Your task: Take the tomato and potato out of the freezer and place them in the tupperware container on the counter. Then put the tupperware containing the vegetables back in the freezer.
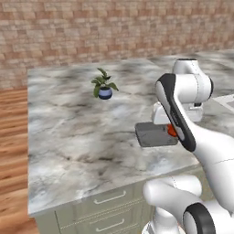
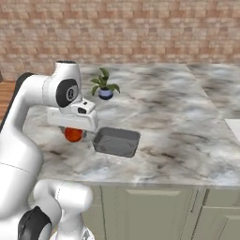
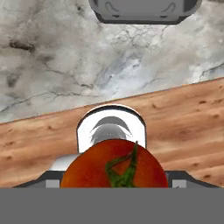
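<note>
The red tomato [image 3: 113, 166] with its green stem sits between the fingers of my gripper [image 2: 73, 132], which is shut on it. The tomato [image 2: 73, 135] hangs over the front edge of the marbled counter [image 2: 178, 122], a short way left of the grey tupperware container [image 2: 116, 141]. In the left base view the tomato [image 1: 171, 130] peeks out behind my arm at the container's [image 1: 153, 135] right end. The hand view has the container [image 3: 144, 11] at its top edge, with nothing visible inside. Potato and freezer are out of view.
A small plant in a blue pot [image 1: 104, 85] stands further back on the counter. Pale green drawers with silver handles [image 1: 109, 197] run below the counter's front edge. Wooden floor [image 3: 183, 118] lies beneath the hand. A white object [image 2: 233, 127] touches the right edge.
</note>
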You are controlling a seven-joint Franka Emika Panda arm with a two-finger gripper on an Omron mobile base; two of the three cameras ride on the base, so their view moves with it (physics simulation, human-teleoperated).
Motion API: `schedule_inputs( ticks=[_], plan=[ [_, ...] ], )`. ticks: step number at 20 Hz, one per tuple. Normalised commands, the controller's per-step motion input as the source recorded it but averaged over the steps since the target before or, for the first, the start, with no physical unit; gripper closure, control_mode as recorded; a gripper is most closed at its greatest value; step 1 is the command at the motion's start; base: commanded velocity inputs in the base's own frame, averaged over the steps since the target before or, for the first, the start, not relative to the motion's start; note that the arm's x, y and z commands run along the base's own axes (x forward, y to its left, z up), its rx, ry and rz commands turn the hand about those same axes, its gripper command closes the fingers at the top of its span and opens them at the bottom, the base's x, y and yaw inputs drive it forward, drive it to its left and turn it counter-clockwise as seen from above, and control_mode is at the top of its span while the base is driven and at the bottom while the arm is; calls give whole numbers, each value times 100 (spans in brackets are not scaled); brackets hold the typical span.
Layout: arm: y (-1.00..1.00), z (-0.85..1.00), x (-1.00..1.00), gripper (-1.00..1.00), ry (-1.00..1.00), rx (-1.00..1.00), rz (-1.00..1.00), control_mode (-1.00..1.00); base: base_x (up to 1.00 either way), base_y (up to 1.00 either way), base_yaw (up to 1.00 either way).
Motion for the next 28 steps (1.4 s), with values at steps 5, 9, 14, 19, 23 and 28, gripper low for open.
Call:
schedule_inputs(
  ticks=[5, 9, 14, 19, 23, 28],
  plan=[
    [-7, -9, 12, 100, 3, 2, 3, -100, 45, -28, 18],
    [-36, -62, 86, 100, 14, 7, 10, -100, 0, 0, 0],
    [-13, -79, 100, 100, 6, 2, 3, -100, 0, 0, 0],
    [-5, -65, 98, 100, 0, 0, 1, -100, 0, 0, 0],
    [-6, -57, 66, 100, 0, 0, 1, -100, 0, 0, 0],
    [-12, -57, 55, 100, 0, 0, 2, -100, 0, 0, 0]
  ],
)
